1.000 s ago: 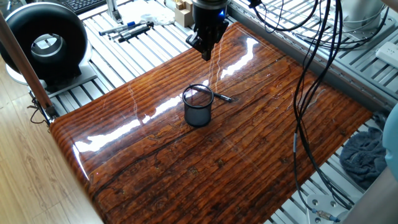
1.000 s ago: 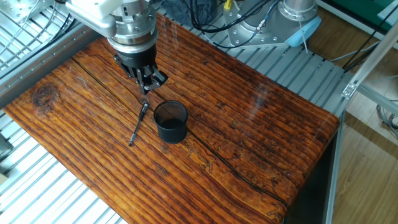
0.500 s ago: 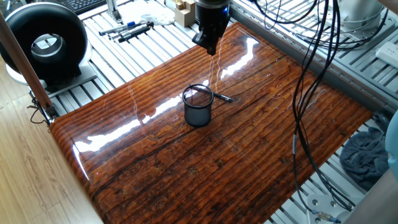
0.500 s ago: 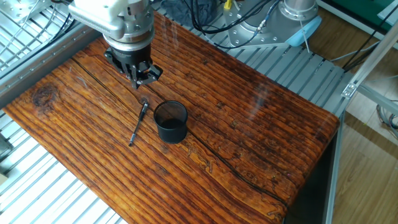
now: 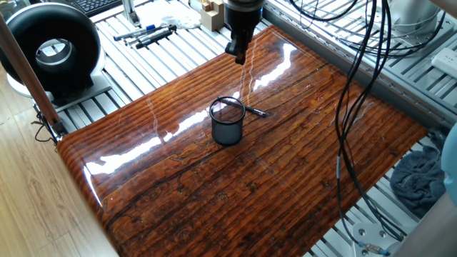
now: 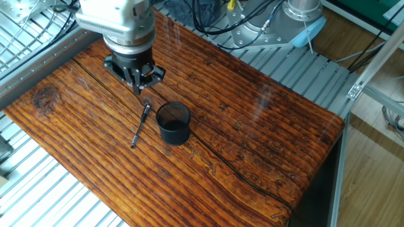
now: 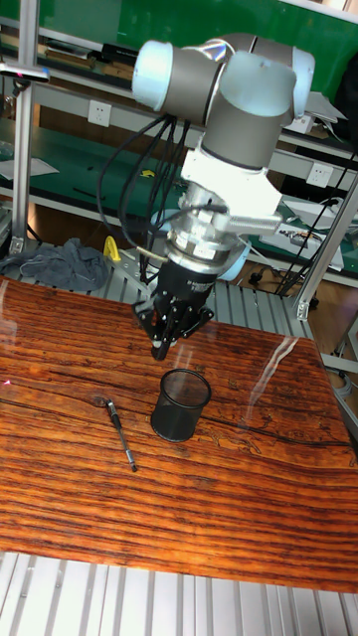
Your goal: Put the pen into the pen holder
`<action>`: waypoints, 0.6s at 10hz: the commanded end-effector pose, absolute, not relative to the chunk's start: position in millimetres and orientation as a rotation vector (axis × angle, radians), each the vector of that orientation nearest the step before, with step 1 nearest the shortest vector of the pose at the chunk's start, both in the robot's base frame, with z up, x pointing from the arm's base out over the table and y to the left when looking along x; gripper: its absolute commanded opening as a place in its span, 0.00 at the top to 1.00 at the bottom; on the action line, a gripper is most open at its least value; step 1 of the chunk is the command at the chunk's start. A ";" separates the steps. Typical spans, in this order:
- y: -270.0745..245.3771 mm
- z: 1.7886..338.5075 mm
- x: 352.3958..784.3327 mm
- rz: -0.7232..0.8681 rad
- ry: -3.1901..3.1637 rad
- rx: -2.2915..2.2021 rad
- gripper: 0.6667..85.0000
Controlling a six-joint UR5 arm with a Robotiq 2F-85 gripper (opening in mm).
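Note:
The pen [image 6: 140, 125] is thin and black. It lies flat on the wooden table [image 6: 252, 151], just left of the pen holder [image 6: 173, 123], a small dark mesh cup standing upright. In the one fixed view the pen [image 5: 258, 112] pokes out from behind the pen holder [image 5: 228, 121]. My gripper [image 6: 138, 89] hangs above the table a little beyond the pen's upper end, with its fingers drawn together and nothing in them. The tall fixed view shows the gripper [image 7: 159, 350] above and between the pen [image 7: 120, 420] and the pen holder [image 7: 180, 404].
A big black round fan [image 5: 53, 48] stands off the table's left corner. Black and blue markers [image 5: 146, 33] lie on the slatted bench behind. Hanging cables [image 5: 357, 93] cross the right side. A grey cloth [image 5: 418, 178] lies at the right edge.
The gripper has turned about its vertical axis and shifted slightly away from the pen holder, staying at about the same height. Pen and pen holder have not moved.

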State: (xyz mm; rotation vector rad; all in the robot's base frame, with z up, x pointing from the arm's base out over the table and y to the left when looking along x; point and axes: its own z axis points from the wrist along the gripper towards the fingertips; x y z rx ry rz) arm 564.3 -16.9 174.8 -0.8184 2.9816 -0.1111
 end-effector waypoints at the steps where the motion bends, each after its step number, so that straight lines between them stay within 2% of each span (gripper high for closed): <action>1: -15.9 151.0 573.2 -0.067 2.892 -1.038 0.99; 6: -37.5 129.5 567.1 -0.037 2.885 -1.128 0.99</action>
